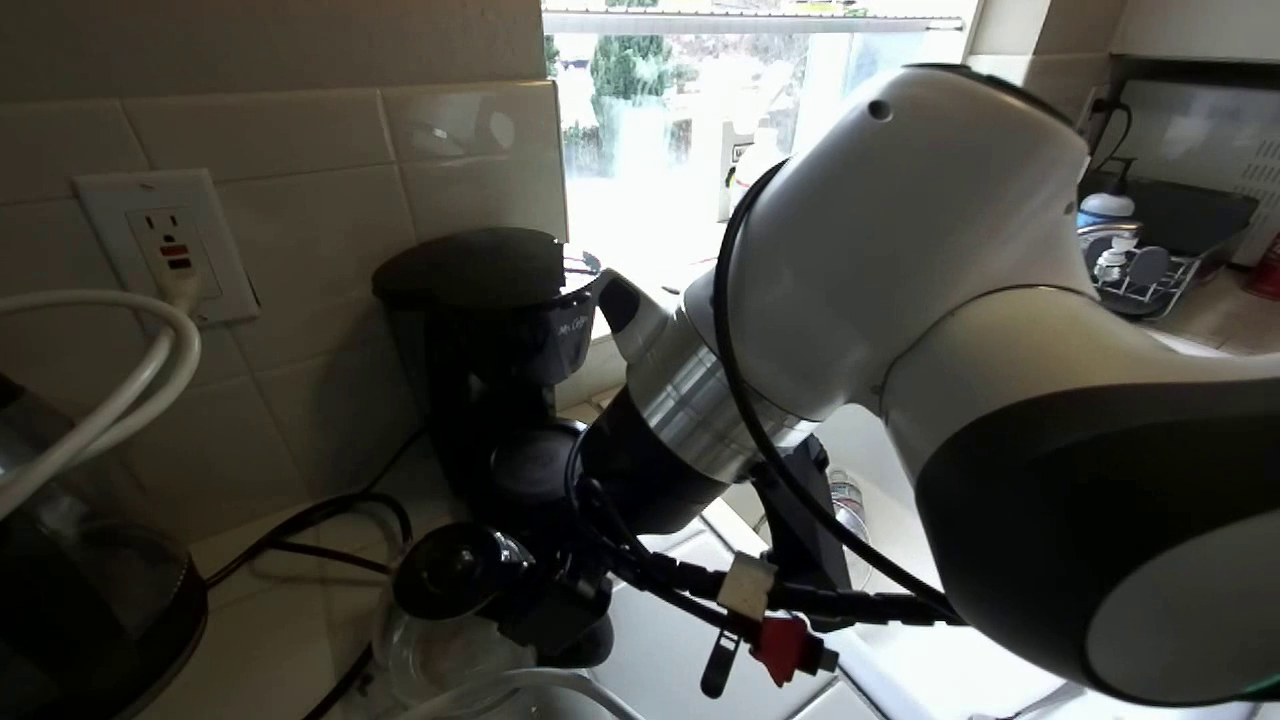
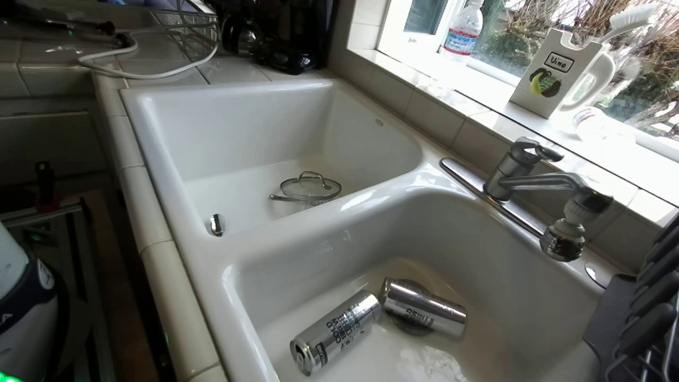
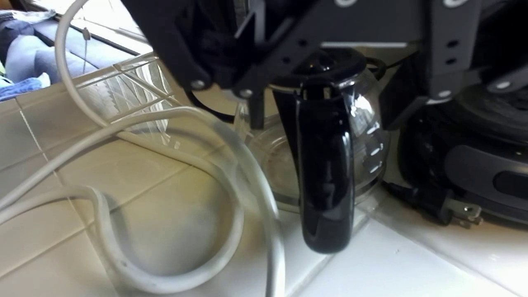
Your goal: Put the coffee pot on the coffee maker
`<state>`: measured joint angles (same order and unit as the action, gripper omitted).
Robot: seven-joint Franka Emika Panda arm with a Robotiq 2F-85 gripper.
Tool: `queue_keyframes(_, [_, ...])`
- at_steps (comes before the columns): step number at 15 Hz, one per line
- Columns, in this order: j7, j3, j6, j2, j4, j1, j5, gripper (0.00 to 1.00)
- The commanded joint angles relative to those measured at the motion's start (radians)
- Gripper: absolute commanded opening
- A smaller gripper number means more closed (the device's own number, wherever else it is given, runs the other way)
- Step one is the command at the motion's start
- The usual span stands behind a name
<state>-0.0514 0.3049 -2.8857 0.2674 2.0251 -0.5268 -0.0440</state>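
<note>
The coffee pot, clear glass with a black lid and black handle, stands on the tiled counter. It shows in the first exterior view, its lid and glass in front of the coffee maker. The black coffee maker stands against the wall beside it; its base shows at right in the wrist view. My gripper is open over the pot, its fingers apart on either side of the handle's top. I cannot tell whether either finger touches the pot.
A white cable loops over the counter close to the pot. A black plug lies between pot and coffee maker. A glass kettle stands at left. The double sink adjoins the counter, below the window sill.
</note>
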Motion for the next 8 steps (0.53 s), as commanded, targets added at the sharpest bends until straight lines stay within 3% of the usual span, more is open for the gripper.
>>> queue_keyframes(1, [-0.051, -0.023, 0.012, 0.039, -0.041, -0.036, -0.027, 0.48])
queue_keyframes(3, [-0.058, -0.006, 0.014, 0.045, -0.044, -0.021, -0.036, 0.34])
queue_keyframes(7, [-0.063, -0.007, 0.018, 0.043, -0.047, -0.02, -0.039, 0.23])
queue_keyframes(8, [-0.058, -0.005, 0.015, 0.04, -0.044, -0.017, -0.038, 0.07])
